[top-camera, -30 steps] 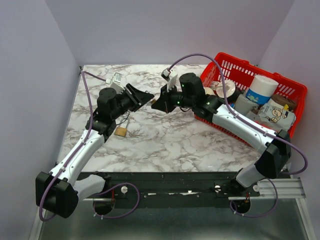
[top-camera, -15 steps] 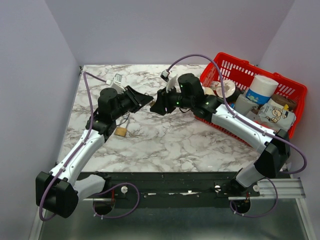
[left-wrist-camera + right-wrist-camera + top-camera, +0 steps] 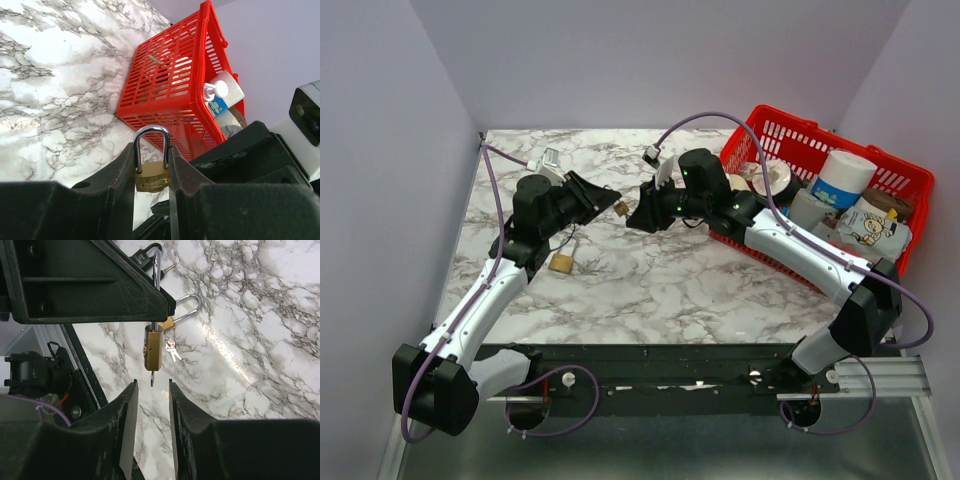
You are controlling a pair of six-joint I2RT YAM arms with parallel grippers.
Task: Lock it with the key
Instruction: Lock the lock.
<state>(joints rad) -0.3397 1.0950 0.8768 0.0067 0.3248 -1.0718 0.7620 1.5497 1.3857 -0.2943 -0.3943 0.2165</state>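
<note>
My left gripper (image 3: 607, 199) is shut on the steel shackle of a small brass padlock (image 3: 620, 208) and holds it above the marble table. In the left wrist view the padlock (image 3: 151, 176) hangs between my fingers (image 3: 120, 175). In the right wrist view the padlock (image 3: 152, 351) has a key (image 3: 153, 377) sticking out of its bottom. My right gripper (image 3: 152, 390) is open, its jaws on either side just short of the key and not touching it. In the top view it (image 3: 638, 214) sits just right of the padlock.
A second brass padlock (image 3: 561, 263) with a long shackle (image 3: 188, 304) and small keys (image 3: 172, 351) lies on the table (image 3: 660, 280) below my left arm. A black padlock (image 3: 144, 258) lies beyond it. A red basket (image 3: 798, 131) of groceries stands at the right.
My right gripper has opened a little. My left gripper has closed on the padlock.
</note>
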